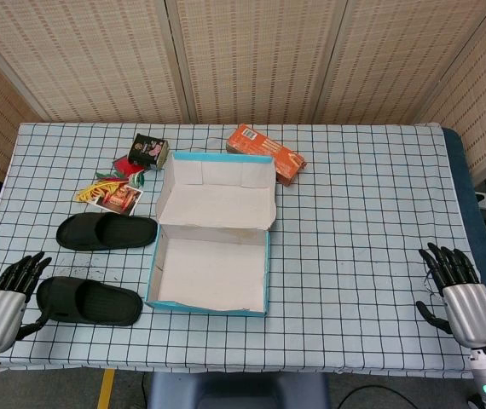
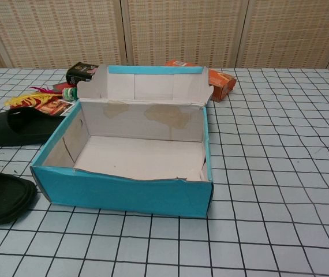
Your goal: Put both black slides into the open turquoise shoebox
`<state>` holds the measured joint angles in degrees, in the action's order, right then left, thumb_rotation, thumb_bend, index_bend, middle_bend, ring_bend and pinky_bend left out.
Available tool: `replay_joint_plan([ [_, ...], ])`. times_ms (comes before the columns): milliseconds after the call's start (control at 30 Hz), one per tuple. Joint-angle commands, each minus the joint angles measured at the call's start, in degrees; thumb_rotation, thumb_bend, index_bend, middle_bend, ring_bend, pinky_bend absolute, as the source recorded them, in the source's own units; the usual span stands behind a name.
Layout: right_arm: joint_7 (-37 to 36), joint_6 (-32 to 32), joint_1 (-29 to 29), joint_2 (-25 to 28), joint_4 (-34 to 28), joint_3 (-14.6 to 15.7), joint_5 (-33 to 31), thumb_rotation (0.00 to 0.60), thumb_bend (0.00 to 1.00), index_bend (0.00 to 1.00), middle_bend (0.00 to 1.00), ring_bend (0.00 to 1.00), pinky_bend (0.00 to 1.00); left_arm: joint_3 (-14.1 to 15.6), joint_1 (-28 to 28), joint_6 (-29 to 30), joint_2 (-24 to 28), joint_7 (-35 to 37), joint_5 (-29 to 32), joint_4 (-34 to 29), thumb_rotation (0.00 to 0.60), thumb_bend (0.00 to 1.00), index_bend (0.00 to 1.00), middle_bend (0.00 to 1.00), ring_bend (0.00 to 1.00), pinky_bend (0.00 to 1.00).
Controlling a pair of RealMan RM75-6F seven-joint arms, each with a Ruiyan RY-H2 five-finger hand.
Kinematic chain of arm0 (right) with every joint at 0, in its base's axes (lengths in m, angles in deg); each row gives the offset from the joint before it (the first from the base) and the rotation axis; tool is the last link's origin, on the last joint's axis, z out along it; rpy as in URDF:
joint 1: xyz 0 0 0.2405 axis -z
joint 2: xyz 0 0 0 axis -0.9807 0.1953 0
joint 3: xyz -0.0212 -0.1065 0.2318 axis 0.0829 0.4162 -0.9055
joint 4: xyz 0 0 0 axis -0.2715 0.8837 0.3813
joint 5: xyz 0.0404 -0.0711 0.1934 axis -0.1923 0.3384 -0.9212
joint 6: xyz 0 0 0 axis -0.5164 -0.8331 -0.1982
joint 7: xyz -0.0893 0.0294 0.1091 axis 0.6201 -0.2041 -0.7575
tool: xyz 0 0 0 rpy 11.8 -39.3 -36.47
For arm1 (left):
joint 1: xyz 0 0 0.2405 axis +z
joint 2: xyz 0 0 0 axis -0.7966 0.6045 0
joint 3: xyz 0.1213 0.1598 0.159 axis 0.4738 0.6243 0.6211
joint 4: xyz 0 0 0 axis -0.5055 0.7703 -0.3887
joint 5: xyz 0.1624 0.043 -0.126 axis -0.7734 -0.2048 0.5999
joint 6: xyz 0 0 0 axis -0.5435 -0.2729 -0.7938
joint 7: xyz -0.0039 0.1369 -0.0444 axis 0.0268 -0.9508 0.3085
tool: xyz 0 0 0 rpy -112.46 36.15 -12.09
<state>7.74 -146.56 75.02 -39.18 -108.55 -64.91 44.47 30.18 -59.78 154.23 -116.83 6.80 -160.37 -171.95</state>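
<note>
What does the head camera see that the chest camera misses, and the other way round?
Only the head view shows the left hand and right hand, both open and holding nothing, plus the full table edges. Only the chest view shows the shoebox's turquoise front wall and the stained inside of its back wall up close. Both show the empty shoebox, the two black slides left of it, the orange box behind it and the small packets at the far left.

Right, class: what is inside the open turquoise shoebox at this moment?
Nothing: the turquoise shoebox shows only its bare white floor. Both black slides lie outside, on the table to its left. The chest view hides the floor just behind the front wall.
</note>
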Motion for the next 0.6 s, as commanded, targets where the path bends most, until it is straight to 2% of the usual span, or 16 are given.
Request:
replay_joint_plan([
  [33,-0.2,0.0,0.0,0.1,-0.2,0.1,0.2,0.600,0.17,0.00,0.00,0.00,0.00,0.5,-0.1,0.0,0.1,0.7,-1.1,0.2,0.600,0.40,0.00,0.00,0.00,0.11],
  [333,-3.7,-3.5,1.4,1.9,-0.4,0.6,2.2,0.600,0.17,0.00,0.00,0.00,0.00,4.1,-3.3,-6.9,1.4,7.4,-4.1,0.9,0.600,0.40,0.00,0.00,0.00,0.09],
  [467,-4.4,-3.6,1.5,2.0,-0.2,0.6,2.5,0.600,0.17,0.00,0.00,0.00,0.00,5.0,-4.3,-9.3,1.0,4.4,-4.9,1.0,0.600,0.42,0.00,0.00,0.00,0.07],
  [600,-5.2,-3.3,1.4,2.4,-0.2,1.1,3.2,0.600,0.17,0.00,0.00,0.00,0.00,4.6,-5.1,-12.8,-0.6,-0.4,-2.2,1.1,0.600,0.41,0.00,0.00,0.00,0.05],
])
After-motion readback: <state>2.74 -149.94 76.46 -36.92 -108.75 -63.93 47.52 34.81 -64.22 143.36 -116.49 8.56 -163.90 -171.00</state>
